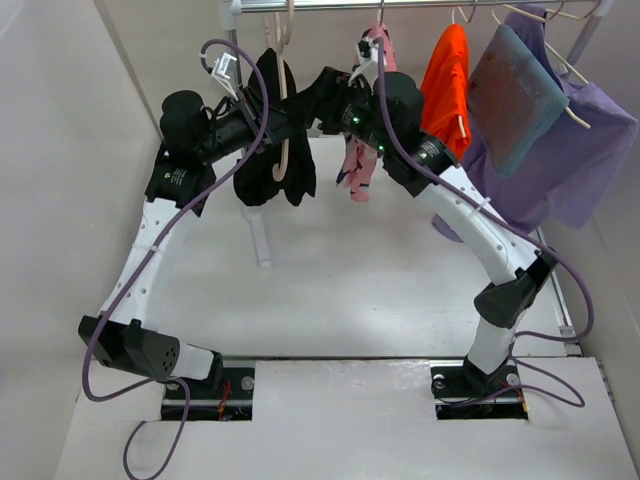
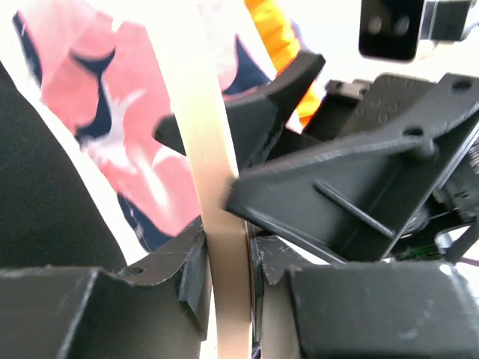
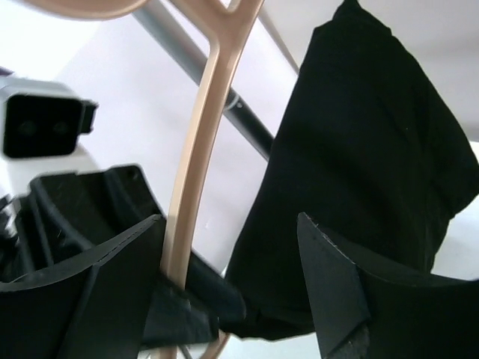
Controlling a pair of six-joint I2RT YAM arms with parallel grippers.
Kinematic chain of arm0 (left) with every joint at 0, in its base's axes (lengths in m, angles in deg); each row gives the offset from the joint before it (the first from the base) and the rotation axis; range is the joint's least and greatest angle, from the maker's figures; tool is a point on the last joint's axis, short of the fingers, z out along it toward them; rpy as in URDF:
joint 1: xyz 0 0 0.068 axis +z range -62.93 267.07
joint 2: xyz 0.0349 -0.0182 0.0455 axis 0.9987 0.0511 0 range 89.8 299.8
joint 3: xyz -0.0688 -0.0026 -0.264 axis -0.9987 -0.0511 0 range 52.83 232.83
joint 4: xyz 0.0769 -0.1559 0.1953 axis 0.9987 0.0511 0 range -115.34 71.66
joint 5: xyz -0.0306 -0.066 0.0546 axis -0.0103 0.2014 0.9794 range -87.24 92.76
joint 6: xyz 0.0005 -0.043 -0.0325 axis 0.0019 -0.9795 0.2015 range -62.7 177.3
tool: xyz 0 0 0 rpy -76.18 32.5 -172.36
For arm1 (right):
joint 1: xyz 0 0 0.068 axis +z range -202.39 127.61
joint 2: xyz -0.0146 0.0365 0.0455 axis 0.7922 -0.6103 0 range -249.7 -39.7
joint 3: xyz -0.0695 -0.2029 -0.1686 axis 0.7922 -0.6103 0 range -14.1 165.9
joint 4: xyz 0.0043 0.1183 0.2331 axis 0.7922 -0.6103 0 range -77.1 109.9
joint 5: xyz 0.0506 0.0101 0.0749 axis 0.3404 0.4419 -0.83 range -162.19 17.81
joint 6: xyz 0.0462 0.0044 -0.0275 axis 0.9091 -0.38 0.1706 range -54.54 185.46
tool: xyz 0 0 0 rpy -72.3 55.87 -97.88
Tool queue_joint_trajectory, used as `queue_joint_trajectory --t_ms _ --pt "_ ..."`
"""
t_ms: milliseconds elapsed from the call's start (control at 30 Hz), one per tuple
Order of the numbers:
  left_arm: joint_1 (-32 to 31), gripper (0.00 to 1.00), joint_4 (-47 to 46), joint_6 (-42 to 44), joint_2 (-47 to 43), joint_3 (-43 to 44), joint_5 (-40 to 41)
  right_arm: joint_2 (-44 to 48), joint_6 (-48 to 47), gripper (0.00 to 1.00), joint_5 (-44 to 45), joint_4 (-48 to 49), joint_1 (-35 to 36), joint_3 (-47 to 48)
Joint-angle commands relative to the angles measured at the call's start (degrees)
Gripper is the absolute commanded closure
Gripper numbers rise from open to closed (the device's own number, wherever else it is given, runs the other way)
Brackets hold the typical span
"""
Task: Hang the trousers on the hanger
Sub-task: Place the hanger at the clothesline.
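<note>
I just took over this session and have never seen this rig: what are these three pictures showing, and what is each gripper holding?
Two robot arms are bolted at the near edge of a table. The wide picture looks down from above and behind them; the other two come from a camera on each wrist. Clothes hang from a rail above the table. The left gripper is clamped on the pale wooden hanger, where the black trousers hang. The right gripper stands open beside them, holding nothing. A pink garment and an orange garment hang further right.
</note>
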Motion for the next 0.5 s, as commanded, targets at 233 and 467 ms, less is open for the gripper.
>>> queue_joint_trajectory --t_ms 233,467 --pt "3.6 1.00 -21.7 -13.2 0.0 1.5 -2.1 9.9 -4.0 0.17 1.8 1.8 -0.1 -7.9" --pt "4.1 1.00 -20.3 -11.6 4.2 3.9 -1.1 14.5 -4.5 0.13 3.5 -0.1 -0.1 -12.4"
